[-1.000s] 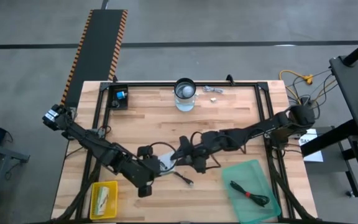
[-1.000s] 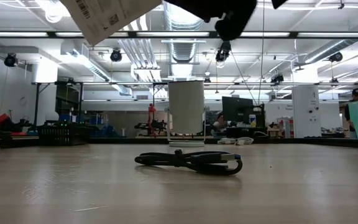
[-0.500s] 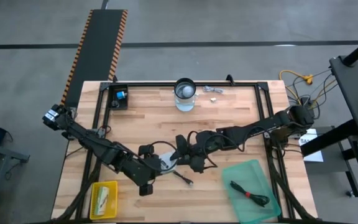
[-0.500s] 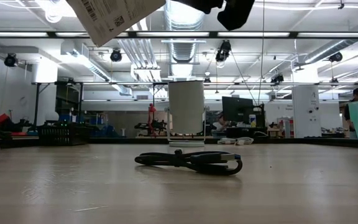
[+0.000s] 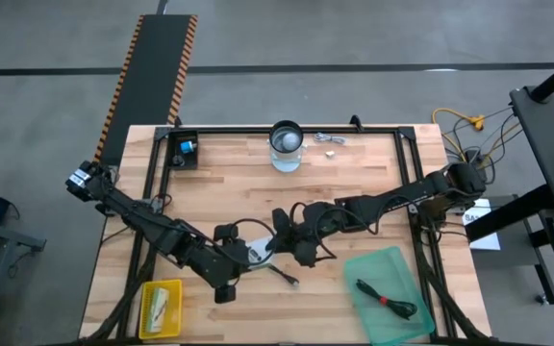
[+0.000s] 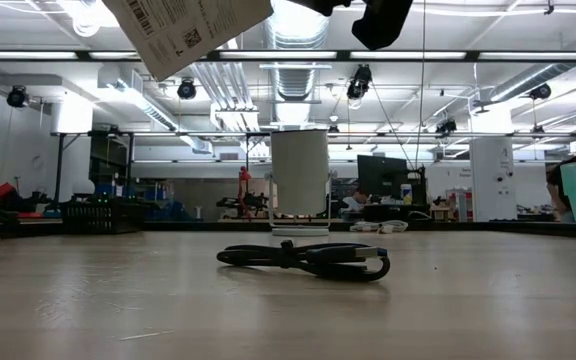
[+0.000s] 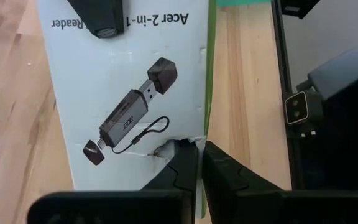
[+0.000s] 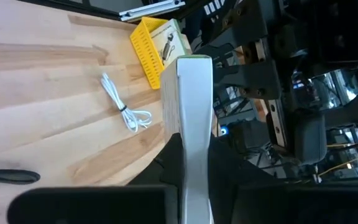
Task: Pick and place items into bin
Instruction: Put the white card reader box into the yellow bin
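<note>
Both grippers are clamping one flat white printed card-reader packet point(image 7: 129, 93) above the wooden table point(image 5: 354, 183): left gripper point(image 7: 199, 163) pinching its edge, right gripper point(image 8: 194, 146) squeezing it too.

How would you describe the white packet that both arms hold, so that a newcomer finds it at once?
Look at the middle of the wooden table, where the two dark arms meet. There, lifted off the wood, hangs the white packet, pinched by both the left gripper and the right gripper. It shows a printed card reader picture.
</note>
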Motion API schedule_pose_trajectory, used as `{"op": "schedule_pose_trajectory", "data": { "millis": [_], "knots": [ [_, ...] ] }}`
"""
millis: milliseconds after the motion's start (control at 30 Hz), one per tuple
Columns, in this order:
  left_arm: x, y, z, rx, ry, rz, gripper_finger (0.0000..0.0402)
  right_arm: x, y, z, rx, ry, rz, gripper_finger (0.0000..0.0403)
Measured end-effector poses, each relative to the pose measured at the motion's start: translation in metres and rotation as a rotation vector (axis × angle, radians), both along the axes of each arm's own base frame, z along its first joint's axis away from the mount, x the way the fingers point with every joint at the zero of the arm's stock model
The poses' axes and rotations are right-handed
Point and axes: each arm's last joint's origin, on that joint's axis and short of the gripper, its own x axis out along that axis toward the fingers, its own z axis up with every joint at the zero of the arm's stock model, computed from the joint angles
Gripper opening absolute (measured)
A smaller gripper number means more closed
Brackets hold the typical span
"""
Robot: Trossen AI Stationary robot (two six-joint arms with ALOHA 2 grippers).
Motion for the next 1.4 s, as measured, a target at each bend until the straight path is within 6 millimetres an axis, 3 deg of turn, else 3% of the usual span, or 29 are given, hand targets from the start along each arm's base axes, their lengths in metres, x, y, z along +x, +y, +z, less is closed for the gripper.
{"op": "schedule_pose_trajectory", "data": {
  "millis": [100,267,600,800,1167,1400],
  "knots": [
    [-0.001,0.0,0.001,-0.001,-0.002,0.001,0.0013,0.0,0.0,0.0,0.019,0.006,-0.009,0.0028],
    [-0.006,0.001,0.007,0.061,-0.032,-0.068,0.0069,-0.003,-0.007,0.001,0.095,0.062,-0.059,0.0028],
    [-0.014,0.011,0.018,0.319,-0.133,0.004,0.0159,-0.003,-0.034,0.005,0.412,0.163,-0.276,0.0028],
    [-0.013,0.019,0.02,0.423,-0.179,0.146,0.0169,0.0,-0.056,0.005,0.564,0.15,-0.383,0.0028],
    [-0.01,0.039,0.01,0.445,-0.09,0.324,0.0169,0.0,-0.058,0.006,0.546,0.103,-0.404,0.0028],
    [-0.004,0.042,0.005,0.449,-0.074,0.337,0.0167,0.001,-0.059,0.009,0.54,0.057,-0.425,0.0028]
  ]
}}
